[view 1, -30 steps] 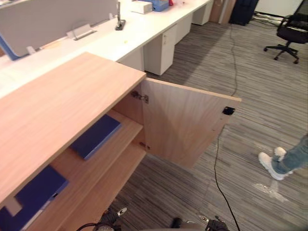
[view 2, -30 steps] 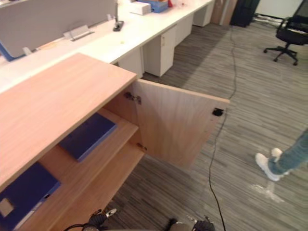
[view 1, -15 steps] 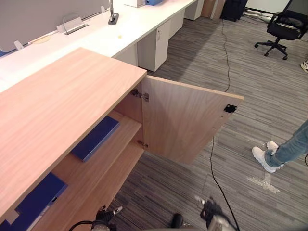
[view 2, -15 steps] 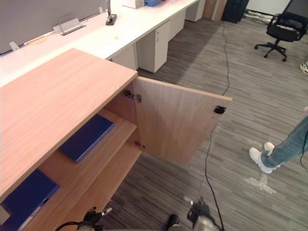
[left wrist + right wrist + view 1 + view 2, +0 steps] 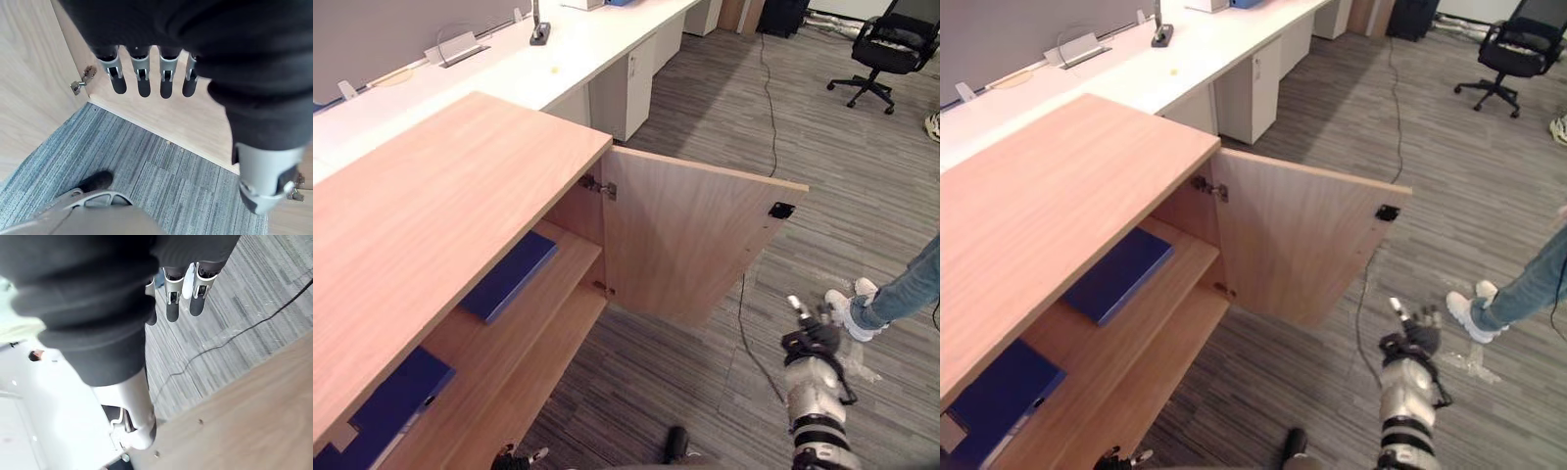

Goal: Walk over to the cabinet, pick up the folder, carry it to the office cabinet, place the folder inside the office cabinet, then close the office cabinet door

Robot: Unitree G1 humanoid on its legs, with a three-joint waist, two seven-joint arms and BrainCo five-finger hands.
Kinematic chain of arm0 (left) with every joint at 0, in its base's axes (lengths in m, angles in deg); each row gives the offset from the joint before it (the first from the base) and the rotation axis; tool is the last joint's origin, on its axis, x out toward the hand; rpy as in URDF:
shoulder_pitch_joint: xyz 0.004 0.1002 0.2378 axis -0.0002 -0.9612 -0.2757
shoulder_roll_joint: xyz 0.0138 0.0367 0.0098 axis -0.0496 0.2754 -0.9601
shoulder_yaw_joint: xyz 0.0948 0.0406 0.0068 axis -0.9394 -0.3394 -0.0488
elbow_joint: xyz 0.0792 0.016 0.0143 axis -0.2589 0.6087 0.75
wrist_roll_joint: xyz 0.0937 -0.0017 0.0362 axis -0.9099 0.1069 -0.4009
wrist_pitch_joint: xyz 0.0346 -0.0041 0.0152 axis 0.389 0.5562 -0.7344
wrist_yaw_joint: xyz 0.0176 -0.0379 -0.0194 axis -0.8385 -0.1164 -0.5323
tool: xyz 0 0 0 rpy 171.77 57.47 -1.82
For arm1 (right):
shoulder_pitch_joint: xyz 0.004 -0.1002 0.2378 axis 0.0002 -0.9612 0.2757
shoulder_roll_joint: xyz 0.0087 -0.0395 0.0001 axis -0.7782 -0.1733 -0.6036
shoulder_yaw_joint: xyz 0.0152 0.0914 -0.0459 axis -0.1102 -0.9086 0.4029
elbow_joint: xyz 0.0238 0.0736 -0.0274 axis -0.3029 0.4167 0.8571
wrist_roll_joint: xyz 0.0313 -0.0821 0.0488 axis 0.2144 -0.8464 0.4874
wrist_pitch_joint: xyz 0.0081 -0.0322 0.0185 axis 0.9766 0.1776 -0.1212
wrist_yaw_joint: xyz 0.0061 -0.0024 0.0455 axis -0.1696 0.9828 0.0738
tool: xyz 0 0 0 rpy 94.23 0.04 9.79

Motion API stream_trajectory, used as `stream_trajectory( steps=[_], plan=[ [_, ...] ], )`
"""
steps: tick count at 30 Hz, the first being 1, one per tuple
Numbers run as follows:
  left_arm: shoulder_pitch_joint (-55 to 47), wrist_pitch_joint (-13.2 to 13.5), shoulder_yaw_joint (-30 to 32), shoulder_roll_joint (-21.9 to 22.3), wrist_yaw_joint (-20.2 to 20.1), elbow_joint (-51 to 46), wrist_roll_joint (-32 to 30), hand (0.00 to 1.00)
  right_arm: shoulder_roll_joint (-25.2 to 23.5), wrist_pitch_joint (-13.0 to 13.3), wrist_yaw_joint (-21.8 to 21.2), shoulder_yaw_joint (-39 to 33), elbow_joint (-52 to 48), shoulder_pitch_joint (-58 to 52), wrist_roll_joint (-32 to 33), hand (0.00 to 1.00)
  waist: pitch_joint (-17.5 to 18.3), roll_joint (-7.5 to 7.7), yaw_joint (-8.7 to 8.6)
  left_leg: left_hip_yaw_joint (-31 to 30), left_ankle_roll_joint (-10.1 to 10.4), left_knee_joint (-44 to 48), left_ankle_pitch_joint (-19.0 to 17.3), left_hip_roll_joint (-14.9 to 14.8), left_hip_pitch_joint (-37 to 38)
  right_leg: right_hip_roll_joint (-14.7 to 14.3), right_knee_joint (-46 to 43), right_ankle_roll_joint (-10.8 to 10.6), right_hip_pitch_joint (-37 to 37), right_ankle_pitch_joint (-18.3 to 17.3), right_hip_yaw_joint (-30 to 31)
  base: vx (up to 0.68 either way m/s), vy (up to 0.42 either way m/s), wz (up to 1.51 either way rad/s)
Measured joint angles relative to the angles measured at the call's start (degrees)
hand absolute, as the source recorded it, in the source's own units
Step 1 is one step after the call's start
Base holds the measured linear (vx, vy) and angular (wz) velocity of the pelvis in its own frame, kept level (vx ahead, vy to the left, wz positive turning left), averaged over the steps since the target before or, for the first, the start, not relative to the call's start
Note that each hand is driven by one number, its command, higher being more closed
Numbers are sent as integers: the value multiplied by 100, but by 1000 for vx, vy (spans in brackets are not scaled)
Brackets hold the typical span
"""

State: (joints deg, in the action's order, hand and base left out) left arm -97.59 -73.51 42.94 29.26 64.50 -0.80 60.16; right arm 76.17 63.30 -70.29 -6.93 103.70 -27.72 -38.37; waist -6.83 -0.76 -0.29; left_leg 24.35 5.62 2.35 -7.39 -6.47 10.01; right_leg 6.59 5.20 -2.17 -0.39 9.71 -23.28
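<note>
1. Plainly, the blue folder (image 5: pixel 509 277) lies flat on the office cabinet's (image 5: pixel 431 215) upper shelf, left of the hinge. A second blue folder (image 5: pixel 391 401) sits nearer.
2. Both hands are empty, with fingers straight. The right hand (image 5: pixel 813 338) hovers over the carpet, right of the open cabinet door (image 5: pixel 690 245); the left hand (image 5: pixel 143 81) hangs low.
3. Closing remains, I judge — reach round the door's free edge by the black catch (image 5: pixel 781 210), press the hidden outer face and sweep it left steadily.
4. Mind the person's shoe (image 5: pixel 847 311) just right.
</note>
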Motion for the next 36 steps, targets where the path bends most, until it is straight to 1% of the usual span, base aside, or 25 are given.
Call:
stream_trajectory(
  steps=[2, 4, 5, 7, 8, 11, 13, 15, 19, 23, 24, 27, 29, 36],
  plan=[
    [-3, 1, -5, 9, 0, 0, 17, 0, 240, 2, 67, -73, 31, 131, -4, 0, -31, -41, -19, -2, -1, 0, 1, -1, -13, -1, -2, 3, -15, 4, -5, 0, 0, 0],
    [-13, 4, -43, 27, -2, 0, 20, 0, 726, 4, 130, -78, 521, 542, -21, 0, -76, -105, -53, -17, -2, 0, 2, 5, -16, 6, -3, 2, -16, 5, -14, 0, 0, 0],
    [-13, 6, -75, 22, -2, -5, 20, 0, 844, 1, 138, -77, 685, 651, -21, 0, -83, -116, -54, -23, -2, 0, 2, 6, -21, 7, -3, 2, -17, 5, -16, -30, -26, 3],
    [-25, 48, -227, 14, -10, -53, 16, 0, 1271, -32, 139, -20, 1248, 1046, -29, 0, -93, -141, -64, -112, -20, 10, 15, 14, -95, 30, -3, 1, -46, 6, -71, -45, -35, 14],
    [-29, 60, -256, 17, -16, -56, 17, 0, 1363, -39, 133, -6, 1399, 1165, -29, 0, -100, -146, -69, -144, -25, 10, 21, 17, -108, 39, -5, 1, -45, 7, -111, -43, -41, 20],
    [-100, 69, -426, 27, -56, -59, 23, 0, 1868, -120, 65, 345, 2121, 2008, -20, 0, -212, -212, -67, -202, -53, 17, 41, 59, -164, 91, -26, -1, -59, 40, -164, -50, -24, 9],
    [-112, 73, -487, 29, -57, -89, 39, 0, 2103, -136, 2, 538, 2370, 2464, -20, 0, -316, -251, -59, -236, -73, 44, 53, 100, -229, 139, -31, -8, -104, 75, -170, -55, -5, 6],
    [-160, 102, -537, 23, -55, -197, 41, 0, 2356, -153, -97, 752, 2726, 3153, -20, 0, -406, -294, -24, -274, -115, 101, 80, 164, -457, 214, -32, 3, -298, 149, -173, -75, -1, 7],
    [-166, 192, -707, 39, -57, -308, 142, 0, 2548, -253, -216, 1056, 3010, 3966, -26, 0, -580, -359, 63, -349, -159, 197, 108, 240, -729, 315, -34, 9, -484, 228, -212, -73, -3, 9],
    [-172, 254, -758, 39, -103, -445, 150, 0, 2562, -346, -359, 1377, 3173, 4338, -178, 0, -692, -377, 116, -480, -180, 217, 120, 272, -807, 360, -35, 20, -490, 244, -307, -38, -8, 15],
    [-174, 267, -770, 39, -107, -481, 150, 0, 2561, -361, -383, 1454, 3175, 4404, -244, 0, -703, -381, 158, -490, -182, 217, 119, 281, -813, 371, -35, 21, -491, 245, -313, -18, 0, 4],
    [-175, 310, -809, 37, -115, -507, 151, 0, 2581, -395, -346, 1652, 3202, 4697, -348, 0, -731, -384, 192, -517, -204, 246, 120, 316, -934, 414, -36, 48, -595, 277, -322, -13, 5, 2],
    [-176, 332, -831, 31, -119, -615, 151, 0, 2635, -402, -362, 1692, 3227, 4853, -474, 0, -810, -394, 175, -537, -226, 300, 109, 344, -1010, 448, -37, 55, -647, 309, -320, 0, 0, 0],
    [-176, 399, -904, 21, -195, -727, 166, 0, 2851, -474, -392, 2607, 3157, 5014, -678, 0, -941, -415, 118, -604, -280, 418, 74, 366, -1098, 480, -37, 44, -664, 357, -318, -16, 1, 0]
  ],
)
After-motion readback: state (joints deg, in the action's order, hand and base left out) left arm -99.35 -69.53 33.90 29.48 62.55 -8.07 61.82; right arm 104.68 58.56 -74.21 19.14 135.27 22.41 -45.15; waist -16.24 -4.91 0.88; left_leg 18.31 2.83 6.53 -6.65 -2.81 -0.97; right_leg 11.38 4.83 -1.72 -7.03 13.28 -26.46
